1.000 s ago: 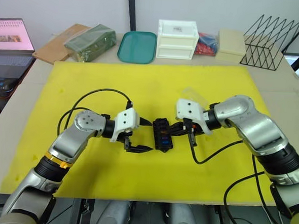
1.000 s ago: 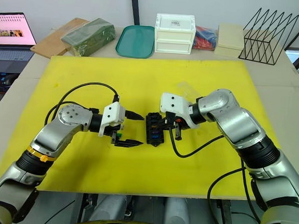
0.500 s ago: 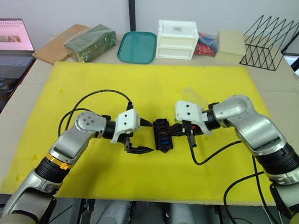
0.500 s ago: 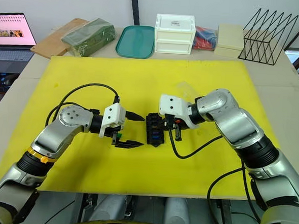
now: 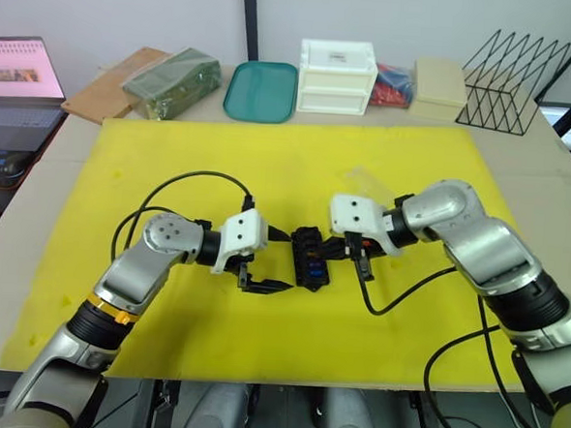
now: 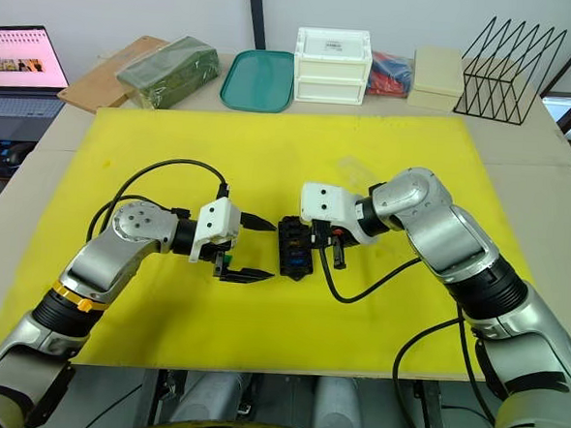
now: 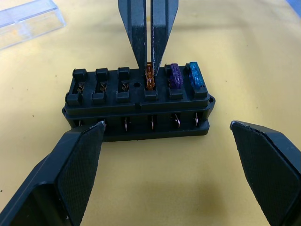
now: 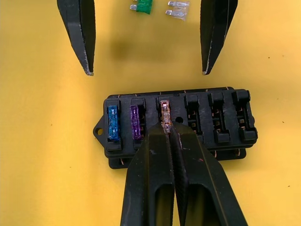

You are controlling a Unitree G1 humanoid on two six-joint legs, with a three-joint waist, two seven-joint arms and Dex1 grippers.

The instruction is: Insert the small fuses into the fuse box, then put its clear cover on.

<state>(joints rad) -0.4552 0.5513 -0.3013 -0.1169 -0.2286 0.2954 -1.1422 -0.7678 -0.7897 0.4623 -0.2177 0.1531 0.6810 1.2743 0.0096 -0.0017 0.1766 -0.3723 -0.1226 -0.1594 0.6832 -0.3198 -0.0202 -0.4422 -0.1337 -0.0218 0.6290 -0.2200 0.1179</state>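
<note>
The black fuse box (image 7: pixel 141 110) lies on the yellow mat (image 5: pixel 173 149) between my two grippers. A blue fuse (image 7: pixel 194 74), a purple fuse (image 7: pixel 174 75) and a tan fuse (image 7: pixel 149 81) stand in three neighbouring slots; the other three slots are bare. My right gripper (image 8: pixel 169 129) is shut on the top of the tan fuse (image 8: pixel 164 109), which sits in its slot. My left gripper (image 5: pixel 281 262) is open on the opposite side of the box, apart from it. A green fuse (image 8: pixel 143 5) and a clear fuse (image 8: pixel 178 9) lie loose on the mat behind the left gripper's fingers (image 8: pixel 82 37). The clear cover (image 5: pixel 370 180) rests on the mat beyond the right gripper.
Along the table's back edge stand a green tray (image 5: pixel 262 89), a white drawer box (image 5: pixel 339 75), a beige box (image 5: pixel 441 86) and a black wire rack (image 5: pixel 512 82). A green bag (image 5: pixel 173 79) and a laptop (image 5: pixel 23 67) sit at the back left.
My right gripper has edged slightly left, toward the fuse box, staying shut at the tan fuse. The left arm has not moved.
</note>
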